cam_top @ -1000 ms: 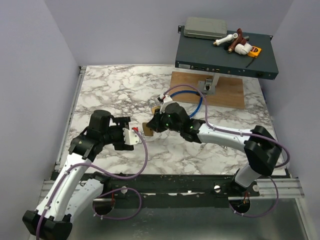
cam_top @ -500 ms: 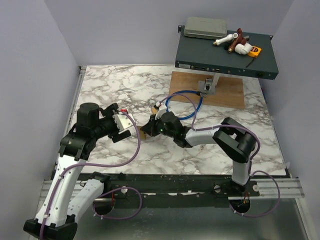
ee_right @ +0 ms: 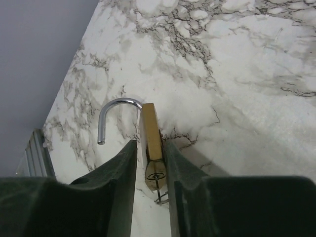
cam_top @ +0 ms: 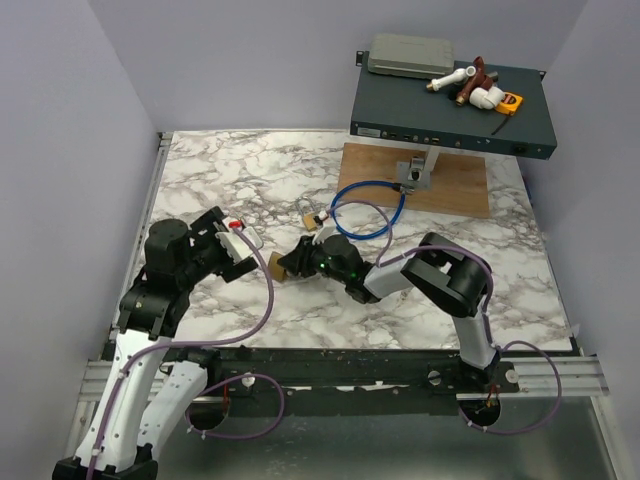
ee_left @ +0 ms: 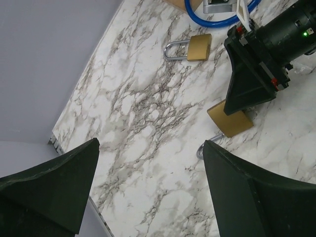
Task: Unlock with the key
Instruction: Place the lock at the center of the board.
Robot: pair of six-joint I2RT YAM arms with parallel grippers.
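- Sitting in the keyhole on the lock's end face, the key (ee_right: 157, 193) shows only in the right wrist view. It is a thin silvery sliver at 6 o'clock of the brass body, too small to tell how far it is turned.
- Its padlock (ee_right: 150, 133) stands on edge on the marble table (cam_top: 230, 170). The shackle (ee_right: 116, 102) arcs off toward 10 o'clock with its free end hanging clear of the body, so the lock reads as sprung.
- The right gripper (ee_right: 149, 144) brackets the brass body, with a finger close on each flank. I cannot tell whether it is pinching or has just let go, because the gaps are too fine.
- A second ago the left gripper (cam_top: 245, 250) was just beside the lock, at its 9 o'clock. It has since drawn back toward the table's 9 o'clock edge and is now well apart, its pincer spread wide and empty.
- Over the same second the right arm has folded its elbow inward and carried the lock a little toward 9 o'clock.
- With the shackle out and the helping arm gone, the unlocking looks done. What is left is probably only to let the lock go.
- A second padlock (cam_top: 308, 213) lies at 1 o'clock of the first, near the blue cable (cam_top: 368, 210). Neither pincer is on it.
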